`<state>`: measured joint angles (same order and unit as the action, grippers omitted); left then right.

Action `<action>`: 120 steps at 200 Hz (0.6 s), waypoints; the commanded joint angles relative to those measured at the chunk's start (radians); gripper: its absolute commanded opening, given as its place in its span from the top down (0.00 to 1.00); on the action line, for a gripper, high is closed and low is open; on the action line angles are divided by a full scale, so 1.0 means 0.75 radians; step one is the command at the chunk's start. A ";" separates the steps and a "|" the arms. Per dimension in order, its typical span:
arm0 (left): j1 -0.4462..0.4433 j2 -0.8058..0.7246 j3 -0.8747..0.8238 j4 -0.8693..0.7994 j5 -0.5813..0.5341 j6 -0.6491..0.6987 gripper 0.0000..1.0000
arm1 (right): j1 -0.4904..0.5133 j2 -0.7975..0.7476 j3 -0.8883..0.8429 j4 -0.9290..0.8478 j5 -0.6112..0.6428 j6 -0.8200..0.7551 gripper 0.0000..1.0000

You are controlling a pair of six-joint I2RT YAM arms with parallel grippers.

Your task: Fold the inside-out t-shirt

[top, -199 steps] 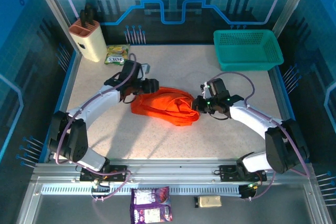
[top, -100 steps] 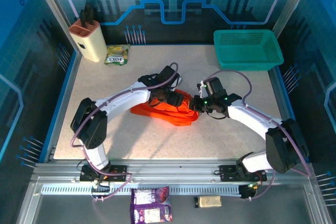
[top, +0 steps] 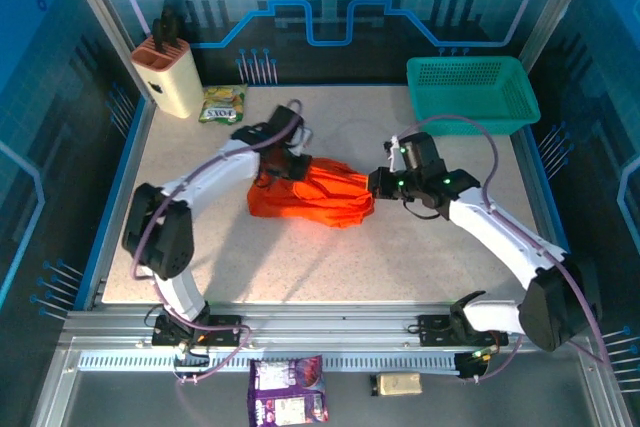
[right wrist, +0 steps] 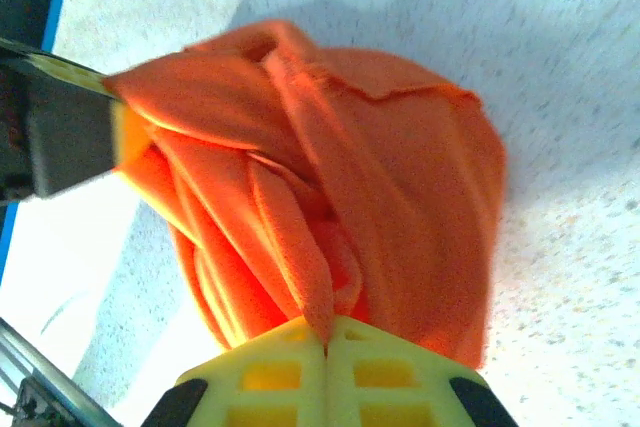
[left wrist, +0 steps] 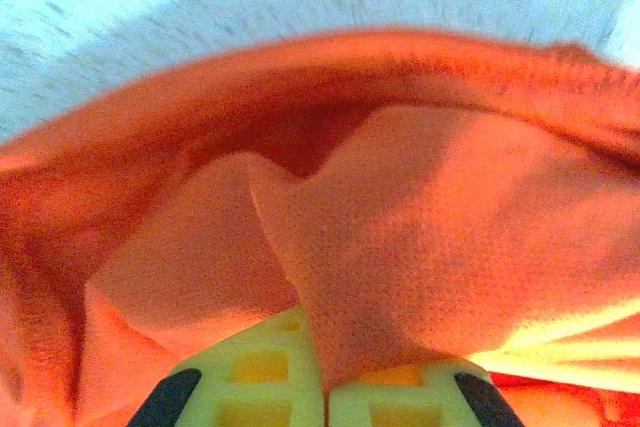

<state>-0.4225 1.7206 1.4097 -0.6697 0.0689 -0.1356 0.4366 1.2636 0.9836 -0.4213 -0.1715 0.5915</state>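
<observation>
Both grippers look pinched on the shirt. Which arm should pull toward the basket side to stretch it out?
Right, probably. The right gripper is shut on the end of the t-shirt nearest the teal basket, with bare table around it. The left gripper is shut on the opposite end.

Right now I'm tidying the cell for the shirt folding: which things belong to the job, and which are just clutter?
Job: orange t-shirt, left gripper, right gripper, both shut on it.
Lying about: teal basket, knife block, green snack packet, purple packet.
</observation>
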 commanded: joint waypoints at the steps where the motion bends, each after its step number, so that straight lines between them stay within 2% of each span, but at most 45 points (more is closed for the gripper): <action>1: 0.159 -0.157 -0.012 0.048 0.240 -0.047 0.98 | -0.092 -0.089 0.075 -0.140 0.062 -0.061 1.00; 30: 0.304 -0.247 -0.004 0.058 0.416 -0.074 0.99 | -0.188 -0.144 0.104 -0.202 0.112 -0.104 1.00; 55: 0.362 -0.315 -0.079 0.092 0.519 -0.104 0.99 | -0.264 -0.141 0.049 -0.240 0.139 -0.112 1.00; 91: 0.354 -0.361 -0.354 0.243 0.671 -0.191 0.96 | -0.269 -0.030 -0.091 -0.263 0.159 -0.119 1.00; 120: 0.250 -0.372 -0.554 0.315 0.694 -0.222 0.87 | -0.134 0.021 -0.074 -0.338 0.305 -0.136 0.82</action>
<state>-0.2188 1.4670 1.0779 -0.4805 0.5983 -0.2558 0.2943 1.2659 0.9371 -0.5213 -0.1307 0.5133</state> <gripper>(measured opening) 0.090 0.109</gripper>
